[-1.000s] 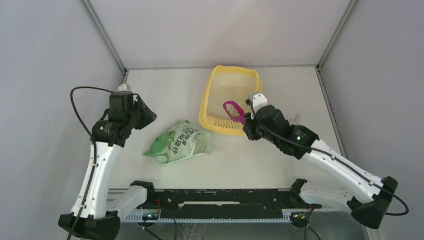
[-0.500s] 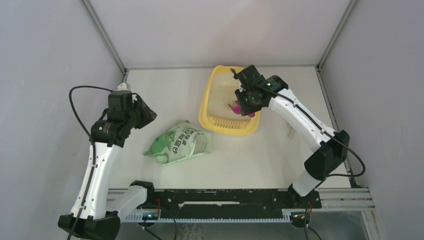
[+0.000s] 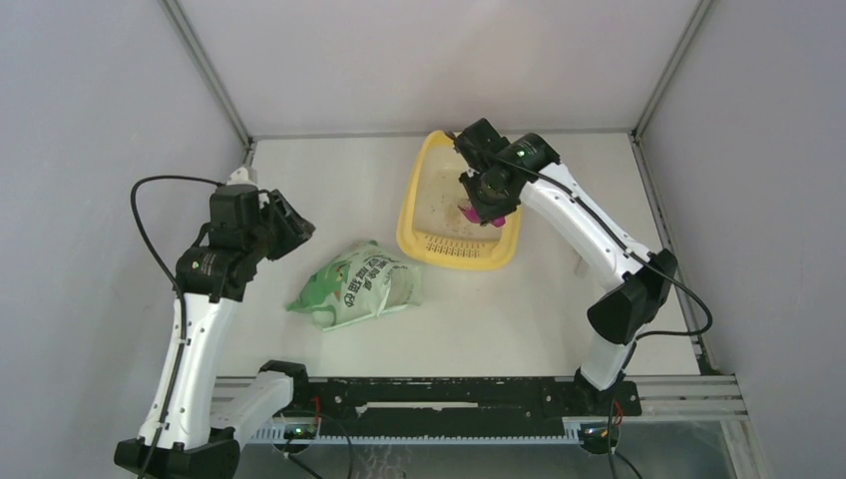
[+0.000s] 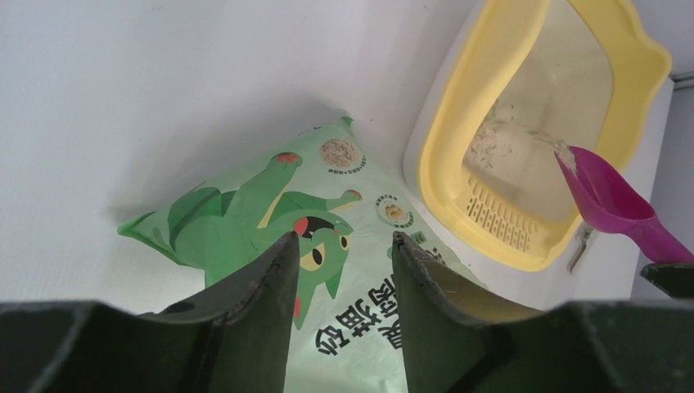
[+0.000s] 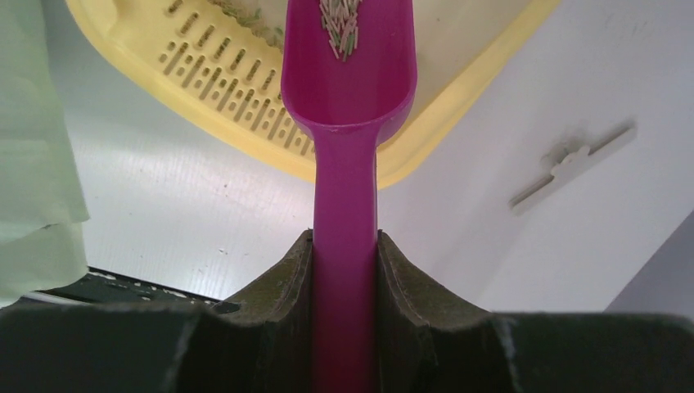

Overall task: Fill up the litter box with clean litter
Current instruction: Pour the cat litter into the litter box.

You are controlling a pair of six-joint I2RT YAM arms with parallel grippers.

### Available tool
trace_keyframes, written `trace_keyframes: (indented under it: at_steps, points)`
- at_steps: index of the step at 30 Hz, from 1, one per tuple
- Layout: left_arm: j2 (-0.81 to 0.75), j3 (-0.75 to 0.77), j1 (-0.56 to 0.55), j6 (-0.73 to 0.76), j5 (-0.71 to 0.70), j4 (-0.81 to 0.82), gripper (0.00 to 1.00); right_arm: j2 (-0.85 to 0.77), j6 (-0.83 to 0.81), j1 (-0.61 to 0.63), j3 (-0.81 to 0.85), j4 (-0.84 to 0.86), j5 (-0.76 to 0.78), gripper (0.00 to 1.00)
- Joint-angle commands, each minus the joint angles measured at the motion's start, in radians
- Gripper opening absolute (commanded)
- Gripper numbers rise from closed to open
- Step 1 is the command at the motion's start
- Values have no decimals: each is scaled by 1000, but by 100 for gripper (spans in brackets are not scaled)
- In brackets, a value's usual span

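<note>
The yellow litter box (image 3: 410, 208) stands at the back middle of the table, grille ledge at its near end. My right gripper (image 3: 483, 196) hangs over the box, shut on the handle of a magenta scoop (image 5: 348, 82). The scoop is tipped down into the box. Beige litter (image 5: 343, 29) lies in its bowl, and more (image 4: 497, 141) lies on the box floor (image 4: 565, 90). In the right wrist view the gripper (image 5: 344, 237) clamps the handle above the box rim (image 5: 458, 123). My left gripper (image 3: 290, 228) is open and empty above the light green bag (image 3: 364, 284).
The bag (image 4: 319, 213) lies flat, left of the box, under my left gripper (image 4: 344, 239). The scoop (image 4: 610, 205) also shows in the left wrist view. A small white piece (image 3: 580, 261) lies on the table right of the box. Grey walls enclose three sides.
My right arm has swung from over the near right corner of the box to over its middle, carrying the scoop and tipping it down. The left arm has hardly moved.
</note>
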Motion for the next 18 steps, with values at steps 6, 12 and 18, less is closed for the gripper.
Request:
trace_keyframes:
  at_steps: [6, 12, 18]
  points:
    - [55, 34, -4, 16, -16, 23, 84, 90, 11, 23, 82, -92, 91, 0]
    - [62, 25, -3, 3, -37, 34, 100, 73, 5, 16, 77, -56, 111, 0]
    - [60, 16, -4, 6, -55, 32, 100, -27, -17, 35, -18, 52, 90, 0]
